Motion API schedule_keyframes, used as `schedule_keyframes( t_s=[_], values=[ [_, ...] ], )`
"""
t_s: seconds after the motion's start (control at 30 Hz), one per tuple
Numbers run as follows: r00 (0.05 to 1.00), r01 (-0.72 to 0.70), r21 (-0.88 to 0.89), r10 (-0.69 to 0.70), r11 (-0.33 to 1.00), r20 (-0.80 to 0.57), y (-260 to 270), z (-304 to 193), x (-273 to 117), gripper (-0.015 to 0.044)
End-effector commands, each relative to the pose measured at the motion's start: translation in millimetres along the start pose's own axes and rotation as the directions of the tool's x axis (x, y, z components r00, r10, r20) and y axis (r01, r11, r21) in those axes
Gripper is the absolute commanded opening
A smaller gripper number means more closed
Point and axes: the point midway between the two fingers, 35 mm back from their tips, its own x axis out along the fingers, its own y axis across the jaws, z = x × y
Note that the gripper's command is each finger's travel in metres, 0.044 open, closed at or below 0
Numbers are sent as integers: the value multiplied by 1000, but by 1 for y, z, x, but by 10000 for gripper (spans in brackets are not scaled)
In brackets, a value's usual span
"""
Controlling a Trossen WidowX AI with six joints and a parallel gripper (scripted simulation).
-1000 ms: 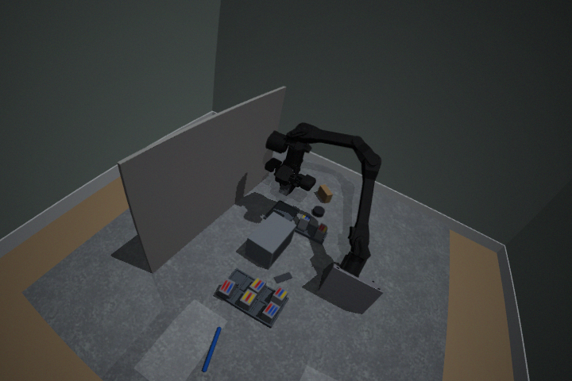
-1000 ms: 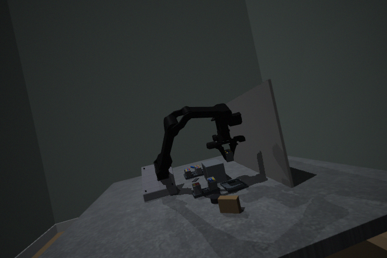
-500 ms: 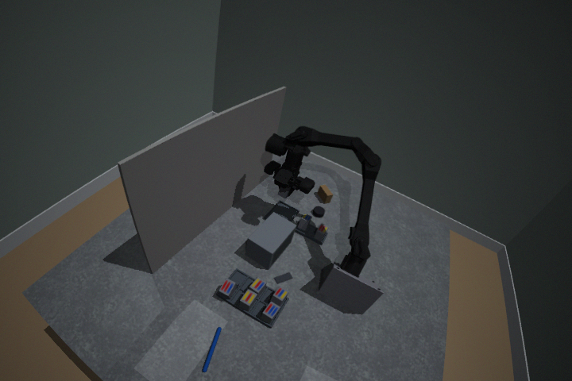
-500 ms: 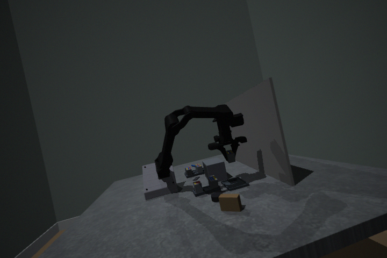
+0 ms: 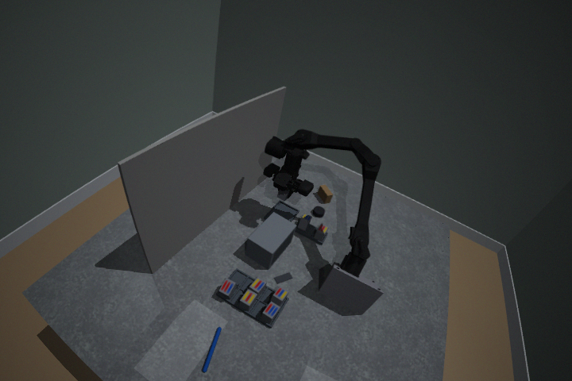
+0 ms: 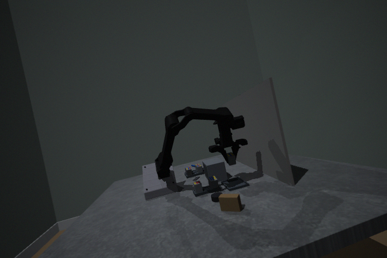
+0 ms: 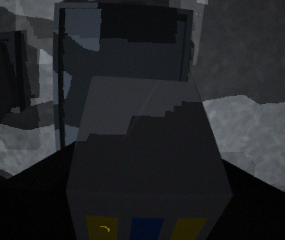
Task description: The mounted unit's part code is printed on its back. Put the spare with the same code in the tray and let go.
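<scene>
My gripper (image 5: 284, 193) (image 6: 230, 154) is shut on a grey block (image 6: 230, 159) (image 7: 147, 145) striped yellow, blue and yellow. It holds the block in the air above and near the empty dark tray (image 5: 287, 209) (image 6: 236, 183) (image 7: 127, 62); the wrist view shows the tray beyond the block. Beside the tray, a small rack (image 6: 201, 192) holds a blue-and-yellow striped unit (image 5: 304, 222) (image 6: 213, 181) and a unit with red stripes (image 5: 321, 230) (image 6: 197, 186). A larger rack (image 5: 238, 275) holds several striped units. The block's back and any printed code are not readable.
A grey box (image 5: 270, 238) (image 6: 216, 170) stands beside the tray. A tall panel (image 5: 201, 188) (image 6: 260, 121) stands behind it. A black disc (image 5: 318, 211) (image 6: 215, 196) and a tan block (image 5: 325, 194) (image 6: 229, 202) lie near the small rack. A blue rod (image 5: 211, 349) lies beyond the larger rack.
</scene>
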Motion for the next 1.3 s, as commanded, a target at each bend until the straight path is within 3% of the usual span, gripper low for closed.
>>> schedule_keyframes(
  t_s=[0.0, 1.27],
  values=[
    [1000, -1, -7, 1, 1000, -4, 1, 0, 4, 0],
    [1000, 0, -6, 0, 1000, -6, 1, -1, 35, 0]
  ],
)
